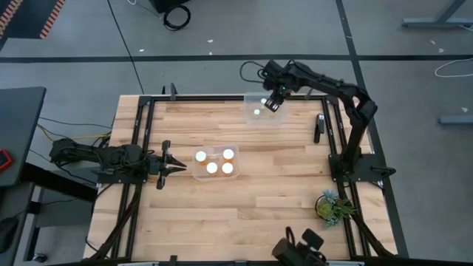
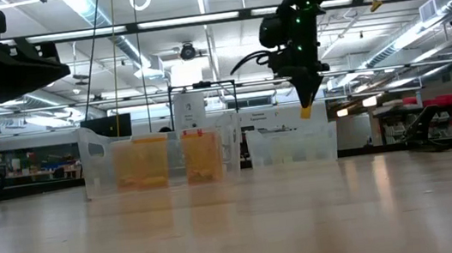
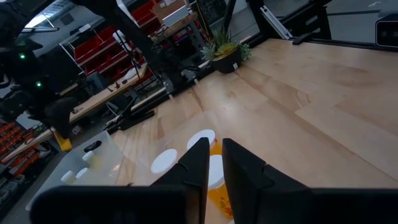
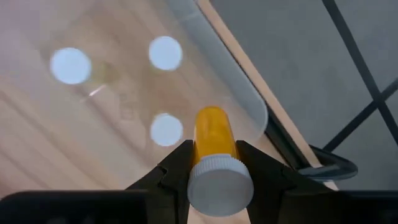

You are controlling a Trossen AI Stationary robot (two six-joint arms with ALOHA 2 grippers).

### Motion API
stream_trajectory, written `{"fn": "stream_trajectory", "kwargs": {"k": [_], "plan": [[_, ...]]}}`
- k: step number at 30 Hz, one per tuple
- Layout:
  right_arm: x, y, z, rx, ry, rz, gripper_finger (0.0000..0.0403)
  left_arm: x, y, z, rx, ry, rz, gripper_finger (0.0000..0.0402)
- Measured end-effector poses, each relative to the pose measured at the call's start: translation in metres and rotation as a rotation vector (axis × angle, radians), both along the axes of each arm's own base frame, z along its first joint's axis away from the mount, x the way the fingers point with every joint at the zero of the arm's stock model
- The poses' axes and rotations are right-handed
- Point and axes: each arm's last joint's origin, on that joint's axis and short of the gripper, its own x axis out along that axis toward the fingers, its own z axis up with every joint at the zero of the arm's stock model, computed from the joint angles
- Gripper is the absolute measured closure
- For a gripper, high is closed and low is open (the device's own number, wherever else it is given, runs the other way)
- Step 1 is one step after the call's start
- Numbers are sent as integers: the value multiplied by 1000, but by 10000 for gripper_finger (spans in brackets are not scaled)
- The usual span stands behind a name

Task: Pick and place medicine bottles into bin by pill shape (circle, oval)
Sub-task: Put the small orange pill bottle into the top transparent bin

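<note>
My right gripper (image 1: 273,103) hangs over the clear bin (image 1: 262,117) at the table's far edge, shut on an amber medicine bottle with a white cap (image 4: 214,177). Three white-capped bottles (image 4: 166,129) stand in that bin below it. My left gripper (image 1: 177,168) is shut and empty well above the table, just left of a second clear bin (image 1: 196,174), which holds several amber bottles (image 1: 212,168). That bin's bottles also show in the low view (image 2: 151,162) and past the left fingers in the left wrist view (image 3: 166,162). My right gripper pinches the bottle between its two fingers (image 4: 177,167), on the amber body just under the white cap (image 4: 214,146). The fingers come from above, pointing down, and the bottle lies along them with its cap toward the wrist. It is lifted clear above the far bin (image 2: 293,144).
A small green plant (image 1: 332,207) stands at the table's near right corner. A dark tool (image 1: 319,127) lies by the right rail. Black frame rails run along the table's left, right and far edges. Bare wood lies between the two bins and toward the near edge.
</note>
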Motion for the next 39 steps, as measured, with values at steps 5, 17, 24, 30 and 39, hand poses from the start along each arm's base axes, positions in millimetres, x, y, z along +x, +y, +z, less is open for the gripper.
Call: {"fn": "stream_trajectory", "kwargs": {"k": [5,17,24,30,39], "plan": [[-5,-6,0,4,2,-2,281,0,0,0,0,0,0,349],[-10,-9,-20,11,24,31,281,0,0,0,0,0,0,349],[-19,-19,-33,42,-14,7,281,0,0,0,0,0,0,346],[-22,-16,-50,55,-4,17,281,0,0,0,0,0,0,340],[-18,-19,-55,26,-65,38,281,0,0,0,0,0,0,350]]}}
